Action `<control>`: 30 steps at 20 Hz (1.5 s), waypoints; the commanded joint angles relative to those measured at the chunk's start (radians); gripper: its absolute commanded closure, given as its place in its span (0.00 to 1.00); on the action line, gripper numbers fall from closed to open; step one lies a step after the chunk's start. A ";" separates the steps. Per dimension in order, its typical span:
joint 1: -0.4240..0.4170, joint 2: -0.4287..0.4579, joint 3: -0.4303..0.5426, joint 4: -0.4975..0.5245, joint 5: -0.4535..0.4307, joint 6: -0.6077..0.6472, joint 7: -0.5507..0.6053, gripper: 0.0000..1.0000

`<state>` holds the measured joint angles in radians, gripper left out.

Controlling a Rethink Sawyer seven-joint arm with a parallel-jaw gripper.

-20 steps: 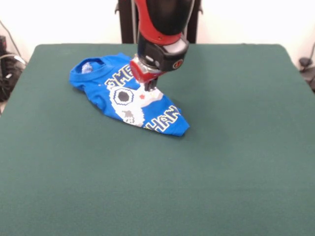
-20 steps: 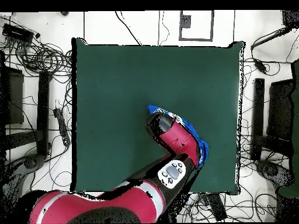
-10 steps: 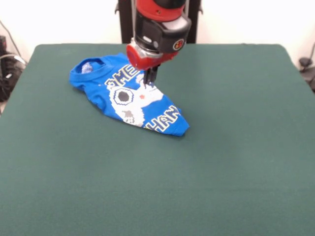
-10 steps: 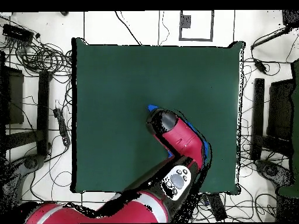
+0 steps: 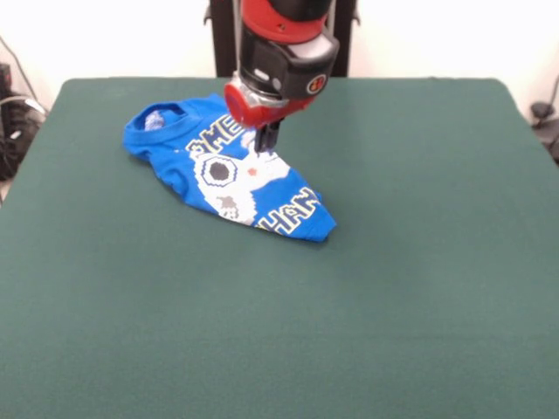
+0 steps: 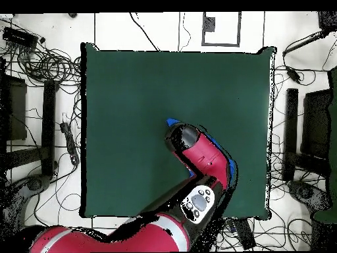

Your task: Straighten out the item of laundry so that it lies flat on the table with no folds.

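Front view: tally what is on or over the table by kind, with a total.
Blue T-shirt, crumpled with folds: 1
Robot arm with its hand over the shirt: 1
Total: 2
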<state>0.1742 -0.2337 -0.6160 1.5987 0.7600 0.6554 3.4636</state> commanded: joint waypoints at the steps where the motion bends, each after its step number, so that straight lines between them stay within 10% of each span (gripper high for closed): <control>1: 0.033 0.104 0.081 -0.061 0.049 0.083 0.343 1.00; 30: 0.047 0.044 0.120 -0.030 0.051 0.092 0.269 1.00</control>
<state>0.1827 -0.2137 -0.6160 1.5755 0.7606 0.6854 3.4636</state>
